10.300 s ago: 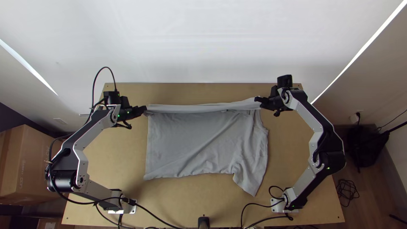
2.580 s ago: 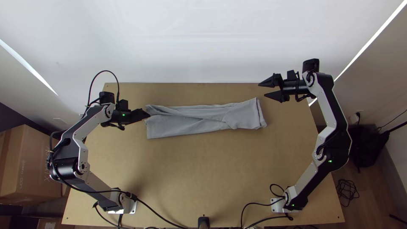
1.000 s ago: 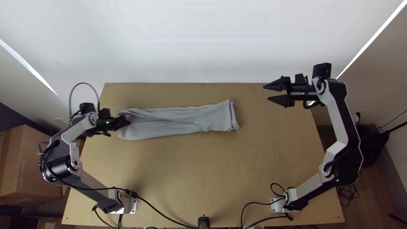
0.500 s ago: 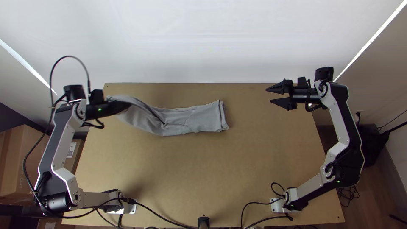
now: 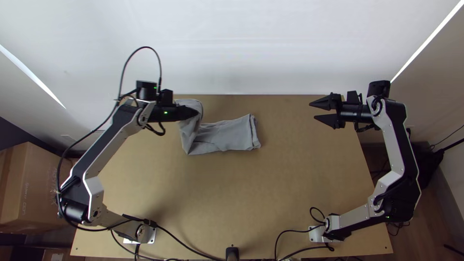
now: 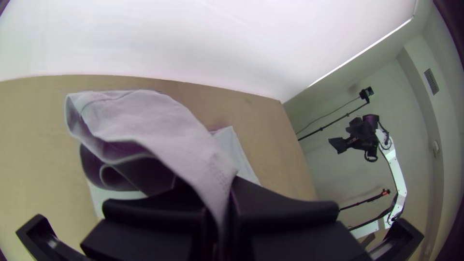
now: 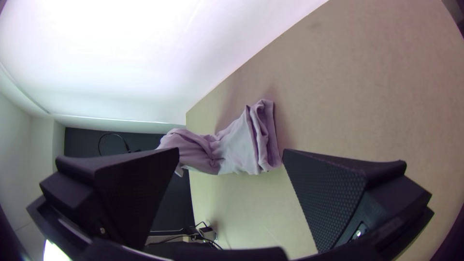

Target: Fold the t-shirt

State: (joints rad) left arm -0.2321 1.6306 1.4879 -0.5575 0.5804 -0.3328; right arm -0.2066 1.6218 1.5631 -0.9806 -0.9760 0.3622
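Note:
The grey t-shirt (image 5: 227, 135) lies as a narrow folded strip near the table's far edge, its left end raised and curling back over the strip. My left gripper (image 5: 195, 112) holds that raised end; in the left wrist view my left gripper (image 6: 224, 193) is shut on the cloth (image 6: 159, 125), which hangs over in a loop. Off to the right, my right gripper (image 5: 314, 110) stands open with nothing between its fingers, apart from the shirt. In the right wrist view my right gripper (image 7: 232, 154) is spread, the shirt (image 7: 241, 142) lying beyond it.
The wooden table (image 5: 232, 193) has bare surface in front of and right of the shirt. A white wall (image 5: 232, 48) rises behind its far edge. Cables (image 5: 179, 247) run along the near edge. A cardboard box (image 5: 38, 188) stands left of the table.
The shirt was folded from spread to a strip and slid left. My left gripper then lifted its left end and carried it rightward. The right gripper opened, let go and moved off right.

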